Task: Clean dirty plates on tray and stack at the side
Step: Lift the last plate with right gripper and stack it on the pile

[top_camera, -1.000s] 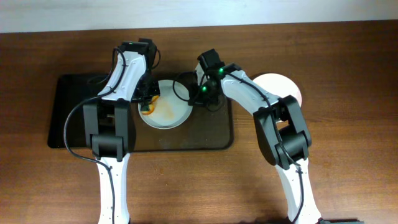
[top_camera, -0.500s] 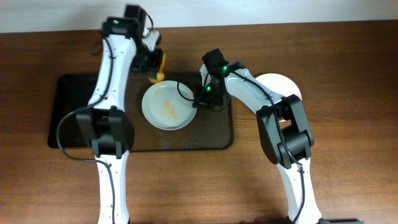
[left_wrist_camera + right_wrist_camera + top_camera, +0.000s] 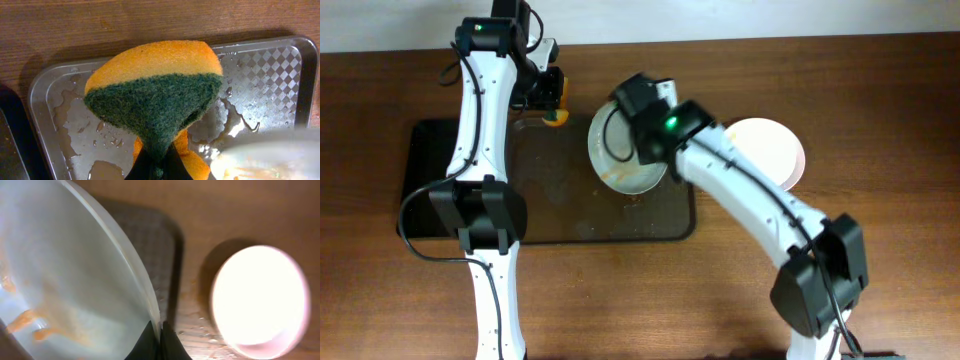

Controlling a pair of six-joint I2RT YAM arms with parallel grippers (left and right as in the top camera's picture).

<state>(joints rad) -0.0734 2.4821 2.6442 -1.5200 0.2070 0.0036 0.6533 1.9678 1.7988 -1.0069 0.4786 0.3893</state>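
Overhead, brown wooden table, black tray, left fingers pinching sponge, right fingers gripping dirty plate

Sponge: orange body, dark green scouring face.
Dirty plate: white, smeared with orange streaks.
Clean plate: bright white, faint pink rim.
Silver tray: shiny grey metal, embossed diamond-check pattern.
Black tray: plain black, no pattern.
Surface: mid-brown wood grain with darker streaks.
Left arm, Right arm: white links, black joints; a green light on the right one.
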